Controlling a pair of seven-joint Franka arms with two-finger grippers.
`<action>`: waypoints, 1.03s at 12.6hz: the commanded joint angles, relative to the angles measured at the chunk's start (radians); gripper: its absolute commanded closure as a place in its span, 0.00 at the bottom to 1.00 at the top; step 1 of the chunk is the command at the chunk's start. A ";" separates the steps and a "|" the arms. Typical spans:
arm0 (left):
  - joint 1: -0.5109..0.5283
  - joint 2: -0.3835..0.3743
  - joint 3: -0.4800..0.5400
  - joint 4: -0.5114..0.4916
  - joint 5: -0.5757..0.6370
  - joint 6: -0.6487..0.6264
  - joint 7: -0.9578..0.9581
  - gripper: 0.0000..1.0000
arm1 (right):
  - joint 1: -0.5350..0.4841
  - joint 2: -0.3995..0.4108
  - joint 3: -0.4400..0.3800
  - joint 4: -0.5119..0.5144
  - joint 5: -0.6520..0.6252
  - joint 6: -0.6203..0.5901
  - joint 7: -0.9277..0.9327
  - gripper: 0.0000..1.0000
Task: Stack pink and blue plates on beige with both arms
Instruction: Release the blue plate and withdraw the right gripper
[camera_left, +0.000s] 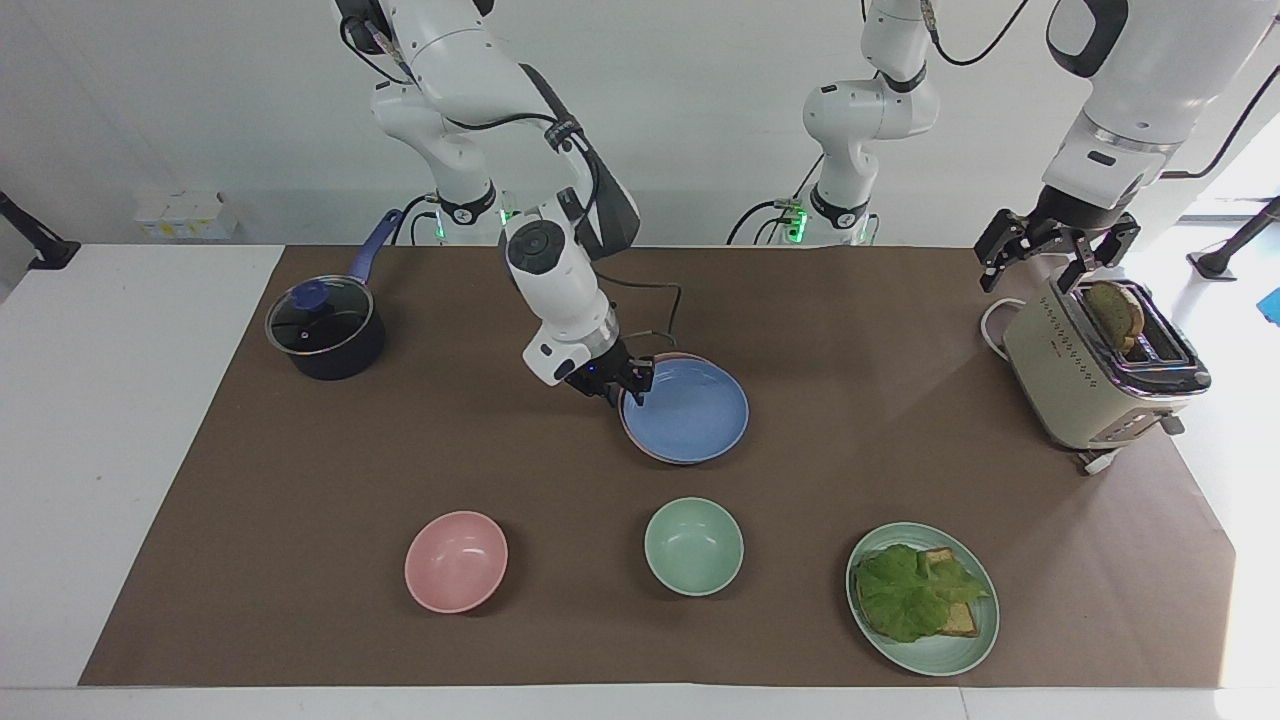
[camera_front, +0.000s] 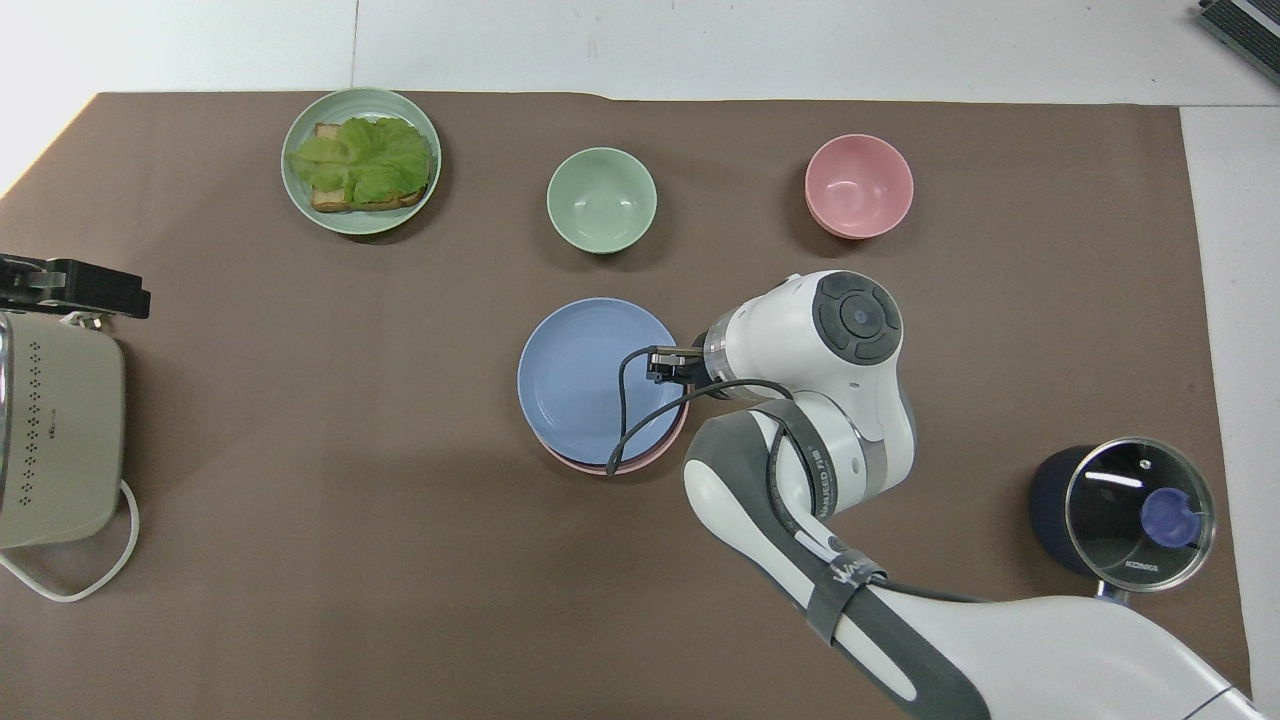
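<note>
Right gripper sits at the blue plate rim, fingers apparently parting; I judge blue is stacked on pink mid-table, beige hidden. Left gripper waits spread over the toaster.
</note>
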 joint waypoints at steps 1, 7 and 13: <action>0.007 -0.005 -0.005 -0.003 0.016 -0.010 0.011 0.00 | -0.001 0.005 0.003 0.035 -0.023 0.010 0.015 0.00; 0.007 -0.005 -0.005 -0.003 0.016 -0.010 0.011 0.00 | -0.162 -0.186 -0.003 0.043 -0.102 -0.119 0.007 0.00; 0.007 -0.005 -0.005 -0.003 0.016 -0.010 0.011 0.00 | -0.358 -0.323 -0.005 0.072 -0.202 -0.295 -0.093 0.00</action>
